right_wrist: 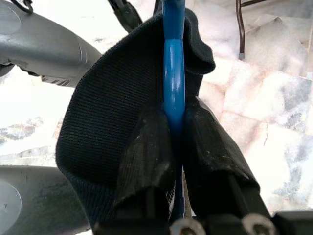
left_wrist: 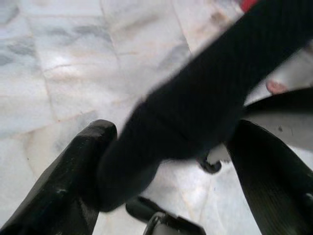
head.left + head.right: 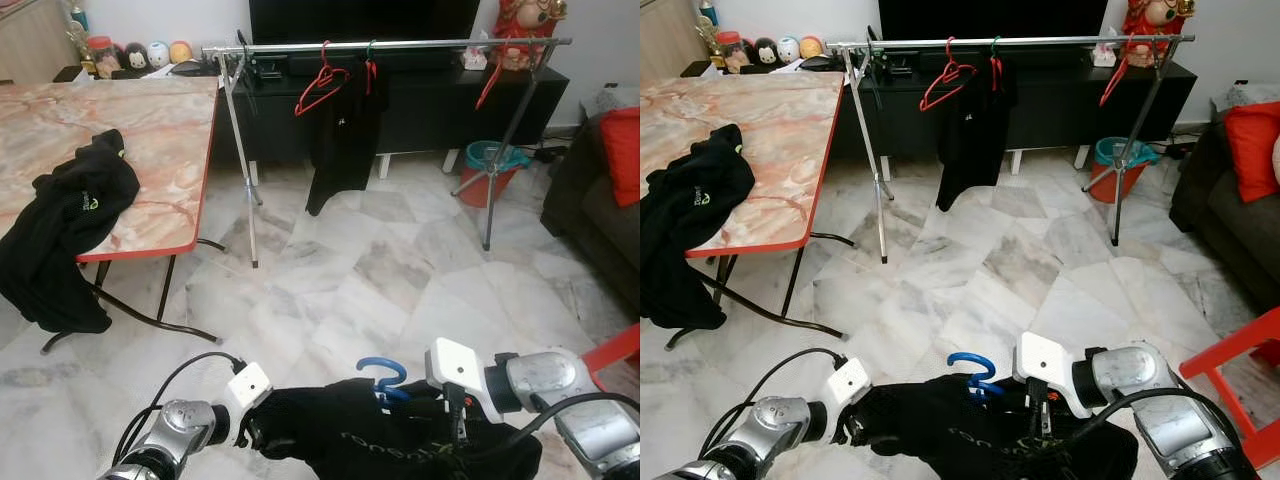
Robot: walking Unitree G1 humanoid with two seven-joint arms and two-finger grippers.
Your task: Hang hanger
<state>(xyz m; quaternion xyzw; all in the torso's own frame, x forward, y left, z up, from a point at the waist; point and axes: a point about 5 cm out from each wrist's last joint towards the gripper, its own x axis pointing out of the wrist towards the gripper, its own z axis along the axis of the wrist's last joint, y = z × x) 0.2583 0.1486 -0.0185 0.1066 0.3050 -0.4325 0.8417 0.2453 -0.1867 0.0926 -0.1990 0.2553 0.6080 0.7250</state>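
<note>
A blue hanger [image 3: 383,376] carries a black garment [image 3: 350,440], low in front of me, with its hook standing up above the cloth. My right gripper [image 1: 177,128] is shut on the hanger's blue shoulder, cloth bunched around its fingers. My left gripper [image 2: 173,132] is at the garment's left end; its fingers are spread, with a fold of black cloth running between them and touching one finger. Across the room stands a silver clothes rail [image 3: 400,46]. It holds a red hanger [image 3: 320,88] and a hung black garment [image 3: 342,130].
A marble-topped table [image 3: 150,130] with a red edge stands at the left, black clothing [image 3: 60,215] draped over its corner. Behind the rail is a black TV cabinet [image 3: 420,100]. A red bucket with a teal liner [image 3: 495,160], a dark sofa [image 3: 600,200] and a red frame [image 3: 1230,365] line the right side.
</note>
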